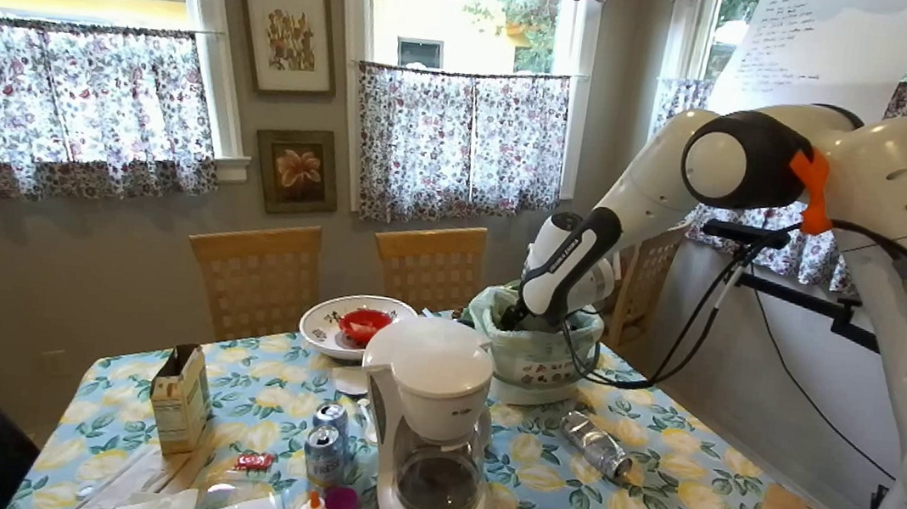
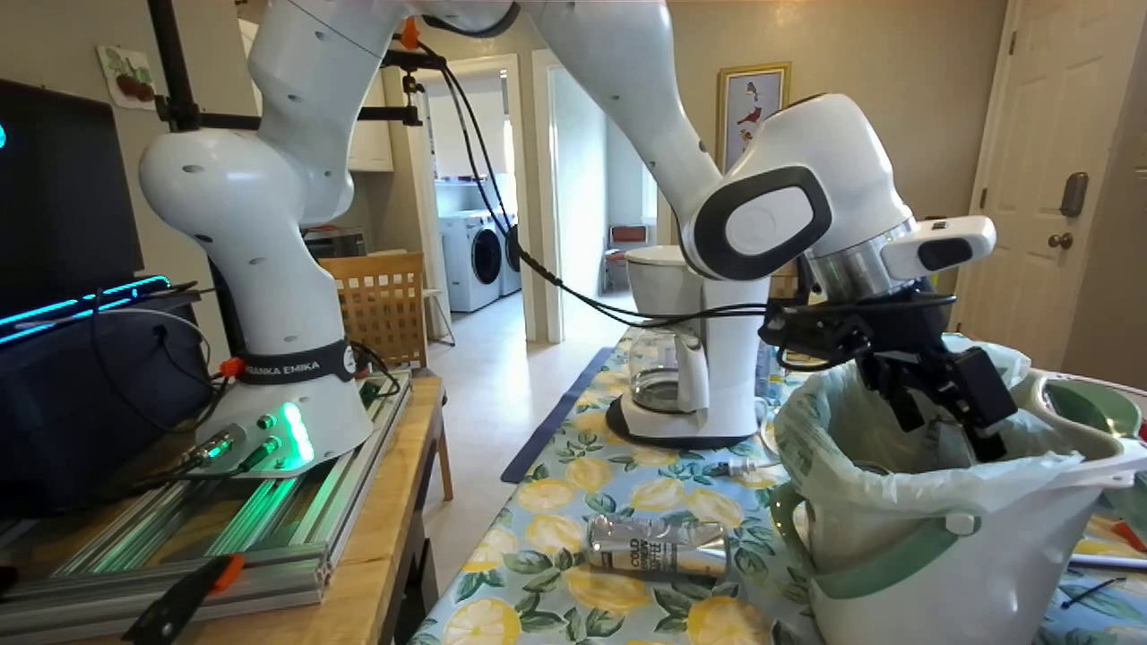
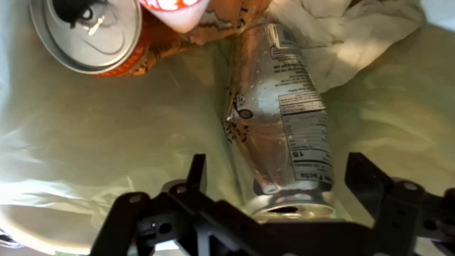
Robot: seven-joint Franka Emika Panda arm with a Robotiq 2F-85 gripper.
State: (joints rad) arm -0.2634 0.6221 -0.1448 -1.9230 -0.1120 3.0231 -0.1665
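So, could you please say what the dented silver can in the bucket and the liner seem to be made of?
The dented can looks like thin, glossy metal, probably aluminium, given its bright reflections and creased wall. The liner seems translucent, faintly shiny plastic film, from its soft wrinkles.

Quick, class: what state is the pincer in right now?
Pincer: open, holding nothing; in the wrist view, a dented silver can shows between its spread jaws.

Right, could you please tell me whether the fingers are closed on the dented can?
No, the wrist view shows gaps between the dented can and both fingers.
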